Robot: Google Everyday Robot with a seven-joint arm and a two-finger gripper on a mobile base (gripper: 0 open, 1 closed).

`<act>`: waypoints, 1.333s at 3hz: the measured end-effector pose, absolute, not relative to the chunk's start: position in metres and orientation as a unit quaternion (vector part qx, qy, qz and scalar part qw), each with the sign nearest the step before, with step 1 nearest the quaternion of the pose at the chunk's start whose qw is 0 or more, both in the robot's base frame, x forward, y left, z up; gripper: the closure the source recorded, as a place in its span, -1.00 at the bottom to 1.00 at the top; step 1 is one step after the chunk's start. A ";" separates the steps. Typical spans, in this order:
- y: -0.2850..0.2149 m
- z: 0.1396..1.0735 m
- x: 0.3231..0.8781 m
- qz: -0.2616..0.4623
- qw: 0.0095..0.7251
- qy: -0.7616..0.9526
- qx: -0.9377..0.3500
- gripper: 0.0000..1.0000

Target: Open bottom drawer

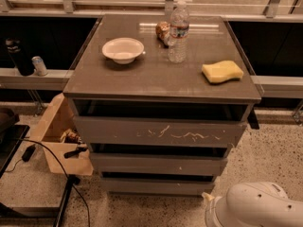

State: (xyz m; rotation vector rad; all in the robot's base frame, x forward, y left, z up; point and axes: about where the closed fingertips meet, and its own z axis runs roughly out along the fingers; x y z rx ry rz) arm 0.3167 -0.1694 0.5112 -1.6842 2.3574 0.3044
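**Drawer unit, bottom drawer not pulled out; gripper low right**

- Grey drawer unit [161, 82] stands mid-frame on a speckled floor [270, 150]. It has three fronts stacked, with a dark gap above each.
- Top front [158, 132]: the tallest, with white scratches across it.
- Middle front [158, 164]: slimmer, with one small white speck.
- Bottom drawer [156, 186]: the slimmest front, plain, lowest in the stack and just above the floor, well below the centre of the frame. It sticks out no further than the middle front above it.
- Gripper [255, 207]: in the lower right corner, below the right end of the bottom drawer, not touching it. Only a white rounded shell with small holes shows. Cannot tell whether it is wide or narrow, and nothing is seen held.
- On the unit's top:
  - a white bowl [123, 49] at upper left;
  - a clear water bottle [178, 32] upright near the back centre;
  - a small brown item [163, 32] just behind and left of the bottle;
  - a yellow sponge [222, 71] towards the right edge.
- Left of the unit:
  - an open cardboard box [57, 131] touches or nearly touches its side;
  - a black cable [52, 157] curves across the floor in front of the box.
- Ledge at upper left: a dark flask [19, 56] with a small can [39, 65] beside it.
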 end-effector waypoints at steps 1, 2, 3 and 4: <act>-0.170 0.473 0.322 0.109 0.112 0.805 -0.572 -1.00; -0.169 0.446 0.327 0.115 0.120 0.803 -0.572 -1.00; -0.157 0.404 0.337 0.158 0.142 0.782 -0.586 -1.00; -0.140 0.361 0.344 0.204 0.150 0.737 -0.627 -1.00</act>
